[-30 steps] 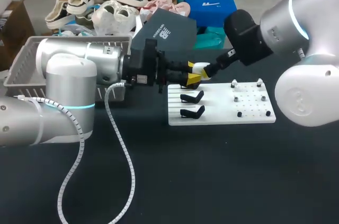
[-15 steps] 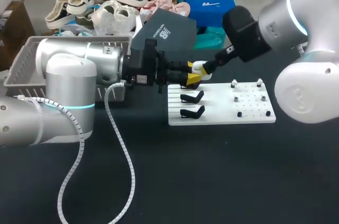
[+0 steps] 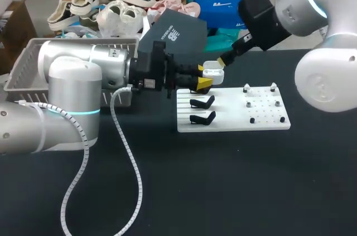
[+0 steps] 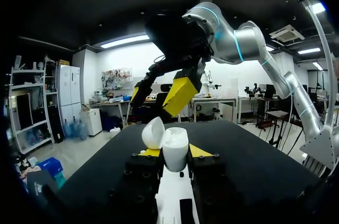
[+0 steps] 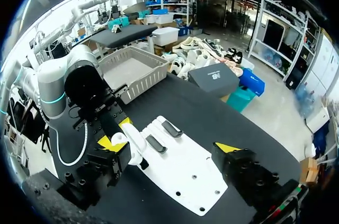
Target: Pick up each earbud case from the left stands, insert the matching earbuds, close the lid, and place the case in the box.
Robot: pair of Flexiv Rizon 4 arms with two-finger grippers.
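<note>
The yellow-tipped fingers (image 4: 199,151) of our left gripper (image 3: 204,83) pinch the white earbud case (image 4: 175,149), lid open, over the left end of the white board (image 3: 265,120). Our right gripper (image 3: 225,58) hangs just above the case, fingers spread wide. Three black stands (image 3: 202,102) sit on the board below the case, and earbuds (image 3: 246,87) stand towards its right end. A grey basket (image 3: 22,71) sits behind our left arm.

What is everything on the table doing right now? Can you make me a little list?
left gripper: shut on the earbud case
earbud case: white, lid open, held up near the white board
right gripper: open, holding nothing, just past the case
white board: lying flat on the table
black stands: three in view, all empty
basket: grey, behind the left arm
</note>
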